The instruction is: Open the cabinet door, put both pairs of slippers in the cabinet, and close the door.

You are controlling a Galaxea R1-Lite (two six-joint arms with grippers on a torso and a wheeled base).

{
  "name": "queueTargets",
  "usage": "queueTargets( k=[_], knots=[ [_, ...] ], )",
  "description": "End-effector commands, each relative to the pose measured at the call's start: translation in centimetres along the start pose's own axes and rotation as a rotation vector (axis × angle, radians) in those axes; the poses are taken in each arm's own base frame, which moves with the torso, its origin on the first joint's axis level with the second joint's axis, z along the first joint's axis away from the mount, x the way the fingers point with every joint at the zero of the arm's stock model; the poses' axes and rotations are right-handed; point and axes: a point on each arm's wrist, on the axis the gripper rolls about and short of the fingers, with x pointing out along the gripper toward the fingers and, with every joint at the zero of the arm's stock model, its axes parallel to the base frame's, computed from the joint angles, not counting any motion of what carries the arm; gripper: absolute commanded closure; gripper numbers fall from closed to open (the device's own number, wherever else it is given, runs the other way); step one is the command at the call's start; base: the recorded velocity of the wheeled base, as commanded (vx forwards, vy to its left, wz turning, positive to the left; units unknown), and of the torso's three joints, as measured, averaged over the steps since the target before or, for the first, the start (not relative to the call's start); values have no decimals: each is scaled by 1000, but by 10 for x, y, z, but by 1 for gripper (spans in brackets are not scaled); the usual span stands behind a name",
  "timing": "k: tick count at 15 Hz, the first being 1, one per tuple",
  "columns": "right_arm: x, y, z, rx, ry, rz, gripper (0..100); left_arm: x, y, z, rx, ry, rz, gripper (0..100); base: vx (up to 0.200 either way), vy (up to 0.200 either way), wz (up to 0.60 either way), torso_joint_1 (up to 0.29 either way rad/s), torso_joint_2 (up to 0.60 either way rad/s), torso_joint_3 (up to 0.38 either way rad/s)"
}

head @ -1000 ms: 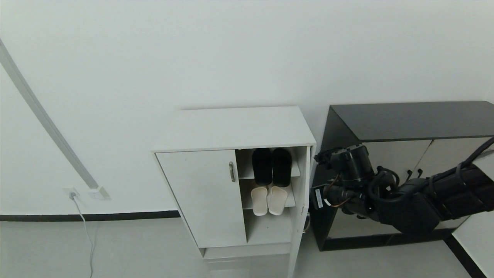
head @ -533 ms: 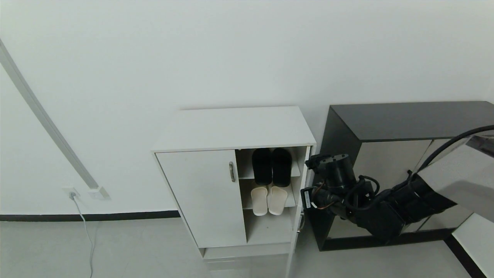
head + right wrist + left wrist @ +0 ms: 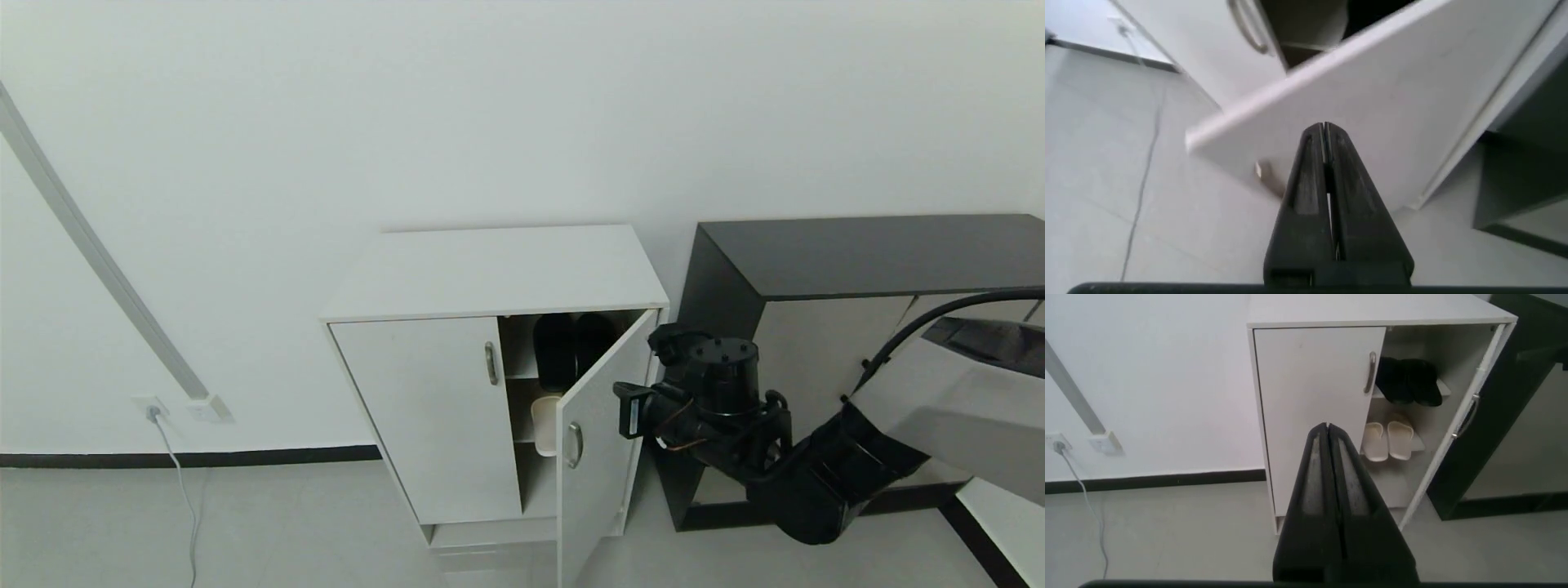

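Observation:
The white cabinet (image 3: 498, 269) has its left door (image 3: 424, 408) closed and its right door (image 3: 600, 425) standing about halfway swung in. Black slippers (image 3: 571, 347) lie on the upper shelf. White slippers (image 3: 545, 420) lie on the shelf below, mostly hidden by the door. My right gripper (image 3: 633, 408) sits at the door's outer face; in the right wrist view this gripper (image 3: 1325, 129) is shut and empty, its tip at the white door panel (image 3: 1413, 98). My left gripper (image 3: 1327, 431) is shut and empty, held back from the cabinet (image 3: 1315, 400), with both slipper pairs (image 3: 1410, 380) (image 3: 1392, 439) beyond it.
A black cabinet (image 3: 857, 253) with mirrored doors stands right beside the white one. A wall socket with a cable (image 3: 151, 408) and a sloping grey conduit (image 3: 82, 237) are at the left. Bare grey floor (image 3: 286, 523) lies in front of the cabinet.
The right door has swung from wide open to roughly half closed. My right arm has moved left with it, staying at the door's outer face.

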Motion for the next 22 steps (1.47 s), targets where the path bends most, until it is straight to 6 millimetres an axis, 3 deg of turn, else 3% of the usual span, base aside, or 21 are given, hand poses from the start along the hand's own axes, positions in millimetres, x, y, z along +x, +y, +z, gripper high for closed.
queueTargets(
  k=[1, 6, 10, 22],
  knots=[
    [-16, -4, -14, 1, 17, 52, 100, 0, 0, 0, 2, 2, 0, 100, 0, 0, 0, 0, 0, 0],
    [-42, -8, -38, -9, 38, 102, 100, 0, 0, 0, -1, 1, 2, 100, 160, 0, 0, -5, -2, 4],
    [-41, -9, -41, -10, 45, 101, 100, 0, 0, 0, -1, 1, 2, 100, 200, 0, 0, 10, 5, 2],
    [16, -3, -25, -9, 30, 101, 100, 0, 0, 0, -3, 1, 2, 100, 0, 0, 0, 0, 0, 0]
  ],
)
